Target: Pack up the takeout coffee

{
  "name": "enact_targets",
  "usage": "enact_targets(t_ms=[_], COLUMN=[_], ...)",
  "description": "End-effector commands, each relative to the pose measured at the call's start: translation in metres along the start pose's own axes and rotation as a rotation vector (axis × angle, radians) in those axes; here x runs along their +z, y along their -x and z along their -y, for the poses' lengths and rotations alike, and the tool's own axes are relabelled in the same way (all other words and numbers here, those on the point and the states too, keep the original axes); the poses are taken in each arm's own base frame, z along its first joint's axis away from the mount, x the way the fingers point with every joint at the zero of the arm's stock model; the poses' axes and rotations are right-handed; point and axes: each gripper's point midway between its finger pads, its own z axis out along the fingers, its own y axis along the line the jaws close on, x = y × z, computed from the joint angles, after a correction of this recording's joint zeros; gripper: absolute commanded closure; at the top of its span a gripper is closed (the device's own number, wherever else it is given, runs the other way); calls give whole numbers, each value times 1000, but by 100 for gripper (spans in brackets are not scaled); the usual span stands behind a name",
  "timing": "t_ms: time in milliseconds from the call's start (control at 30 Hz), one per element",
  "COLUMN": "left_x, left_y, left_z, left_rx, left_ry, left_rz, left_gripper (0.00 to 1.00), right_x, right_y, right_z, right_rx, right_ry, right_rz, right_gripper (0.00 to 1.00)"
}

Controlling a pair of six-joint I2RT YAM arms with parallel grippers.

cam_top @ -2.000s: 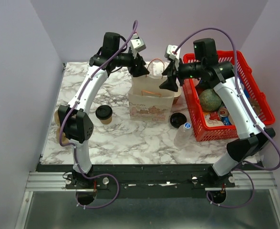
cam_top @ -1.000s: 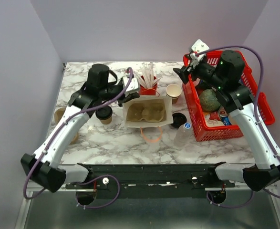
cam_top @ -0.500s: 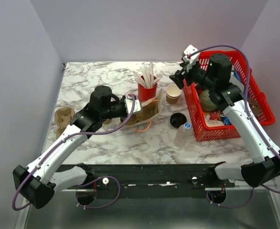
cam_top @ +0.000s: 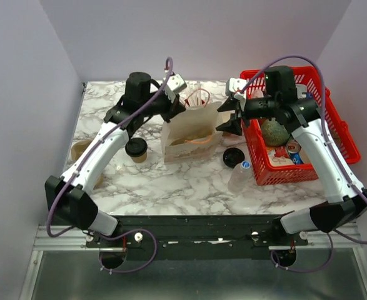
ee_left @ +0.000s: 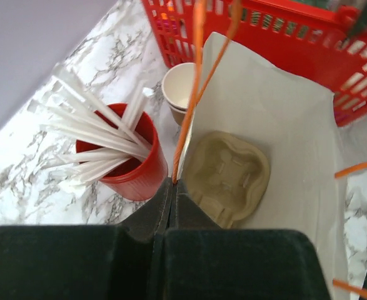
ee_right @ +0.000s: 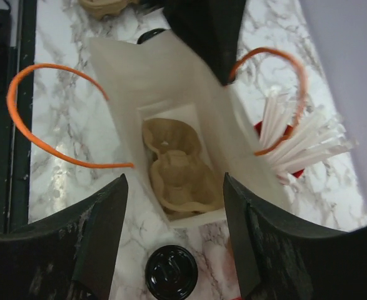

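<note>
The takeout coffee, a small tan cup with a black lid, stands on the marble left of the paper bag. The bag stands upright and open, with a tan cup carrier on its floor. My left gripper is at the bag's back left top corner, shut on its orange handle. At the bag's right side my right gripper hangs open and holds nothing; its wrist view looks down into the bag.
A red cup of white straws and a lidless tan cup stand behind the bag. A loose black lid and a clear bottle lie beside the red basket. A second carrier sits far left.
The bag lay tipped on the table; my left gripper has raised it upright by the handle and moved back. My right gripper moved back toward me to the bag's right side.
</note>
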Motion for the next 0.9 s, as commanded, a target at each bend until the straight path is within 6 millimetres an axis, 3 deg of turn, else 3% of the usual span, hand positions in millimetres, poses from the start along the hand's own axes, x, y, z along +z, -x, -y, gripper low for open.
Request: enact_targets(t_ms=[0, 100, 400, 867], left_x=[10, 15, 22, 34], left_y=[4, 1, -5, -13], left_z=[-13, -24, -28, -37], left_rx=[-231, -235, -255, -269], left_ry=[-54, -39, -56, -60], left_rz=[7, 9, -11, -66], left_gripper=[100, 100, 96, 94], right_x=[11, 24, 56, 54], right_y=[-7, -13, -31, -70], right_z=[-17, -4, 16, 1], right_rx=[-3, 6, 7, 11], right_ry=[149, 171, 161, 276], right_rz=[24, 11, -39, -186], right_gripper=[27, 25, 26, 53])
